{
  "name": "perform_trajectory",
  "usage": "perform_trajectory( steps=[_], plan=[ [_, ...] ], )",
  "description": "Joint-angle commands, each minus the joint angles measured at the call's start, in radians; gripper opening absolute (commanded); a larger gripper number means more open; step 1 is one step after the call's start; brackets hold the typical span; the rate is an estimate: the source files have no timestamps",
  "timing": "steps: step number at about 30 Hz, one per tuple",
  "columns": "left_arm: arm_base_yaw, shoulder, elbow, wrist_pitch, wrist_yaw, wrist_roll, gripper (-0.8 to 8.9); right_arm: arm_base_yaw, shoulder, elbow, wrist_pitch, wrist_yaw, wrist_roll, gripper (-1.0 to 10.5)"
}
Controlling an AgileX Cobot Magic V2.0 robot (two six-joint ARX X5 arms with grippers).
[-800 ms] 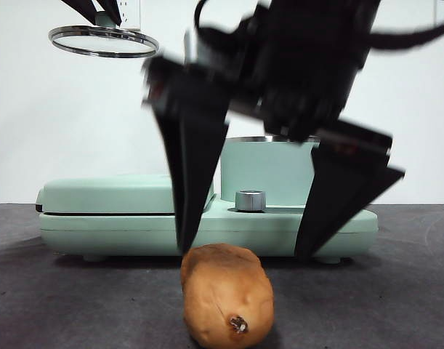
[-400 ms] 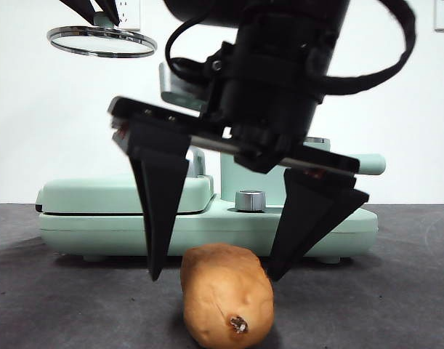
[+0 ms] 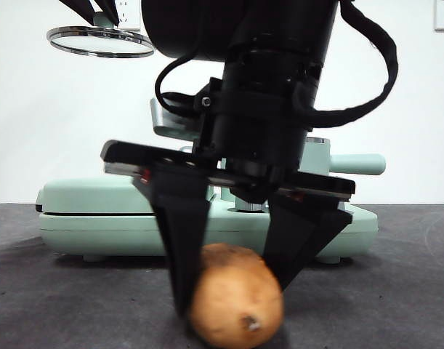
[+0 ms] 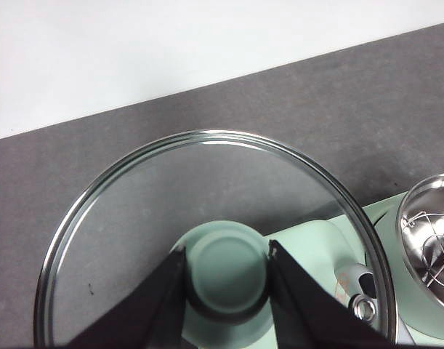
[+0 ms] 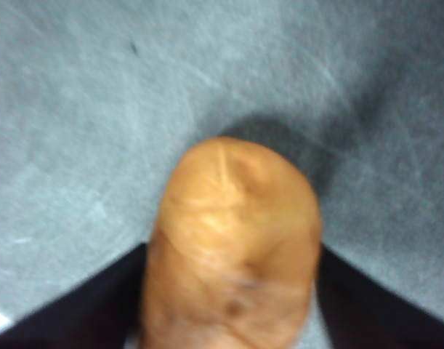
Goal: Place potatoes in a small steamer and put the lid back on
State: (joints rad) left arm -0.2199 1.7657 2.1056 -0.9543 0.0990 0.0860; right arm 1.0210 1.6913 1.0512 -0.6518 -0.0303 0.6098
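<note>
The orange-brown potato (image 3: 236, 305) lies on the dark table at the front; its dark spot faces the camera. My right gripper (image 3: 232, 294) has come down over it, and its two black jaws press on the potato's two sides. The right wrist view shows the potato (image 5: 232, 218) filling the gap of the right gripper (image 5: 232, 251). My left gripper (image 4: 227, 254) is shut on the mint-green knob of the glass lid (image 4: 134, 218) and holds the lid (image 3: 102, 41) high at the upper left. The small steamer (image 4: 432, 240) stands open, a steel rack inside; the arm hides most of it in the front view, where its handle (image 3: 356, 163) shows.
The flat mint-green griddle (image 3: 98, 211) with its cover down stands across the table behind the potato, and the steamer sits on the same base at its right. A steel knob (image 4: 363, 307) is on that base. A white wall is behind.
My right gripper has come down and its jaws have closed in on the potato. The potato has shifted a little to the right and turned. The lid has stayed up.
</note>
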Motion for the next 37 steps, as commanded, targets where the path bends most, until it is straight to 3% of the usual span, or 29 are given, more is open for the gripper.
perform_trajectory(
  steps=[1,6,13,19,26,37],
  plan=[
    [-0.002,-0.012,0.030,0.022,-0.002,0.003,0.10,0.013,0.022,0.018,-0.007,0.002,0.003,1.8],
    [-0.002,-0.012,0.030,0.010,-0.002,0.003,0.10,0.010,0.021,0.050,-0.063,0.008,-0.001,1.6],
    [-0.002,-0.012,0.030,0.008,-0.002,0.003,0.10,-0.043,0.021,0.270,-0.247,0.092,-0.138,1.6],
    [-0.002,-0.012,0.030,0.008,-0.002,0.003,0.10,-0.155,0.021,0.508,-0.341,0.111,-0.243,1.6],
    [-0.002,-0.012,0.030,0.006,-0.002,0.003,0.10,-0.320,0.022,0.683,-0.297,0.111,-0.342,1.6],
    [-0.004,-0.012,0.030,0.004,-0.001,0.000,0.10,-0.484,0.078,0.697,-0.163,0.079,-0.407,1.6]
  ],
)
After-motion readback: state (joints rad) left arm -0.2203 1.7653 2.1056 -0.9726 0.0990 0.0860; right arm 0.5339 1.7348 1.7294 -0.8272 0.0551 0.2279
